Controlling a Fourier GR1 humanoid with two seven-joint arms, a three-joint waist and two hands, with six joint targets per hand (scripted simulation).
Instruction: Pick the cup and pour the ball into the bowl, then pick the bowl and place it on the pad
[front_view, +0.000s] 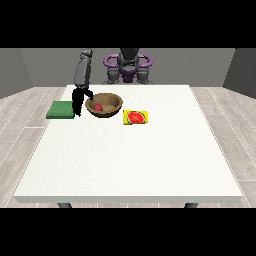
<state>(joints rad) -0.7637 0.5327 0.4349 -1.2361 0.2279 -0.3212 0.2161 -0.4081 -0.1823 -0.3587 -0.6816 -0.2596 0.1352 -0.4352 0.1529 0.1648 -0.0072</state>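
Observation:
A brown wooden bowl (104, 106) stands on the table left of centre, with a red ball (98, 107) lying inside it. A green pad (60, 110) lies flat to the bowl's left. Between pad and bowl, the hand at the view's left (78, 102) hangs from its grey arm, close beside the bowl's left rim. Its fingers point straight down and its thumb reaches out towards the rim. I see nothing held in it. No cup shows anywhere. The hand at the view's right is out of sight.
A yellow card with a watermelon slice (136, 117) lies just right of the bowl, towards the camera. The white table (130, 160) stretches wide in front. The robot's torso (128, 65) stands behind the far edge.

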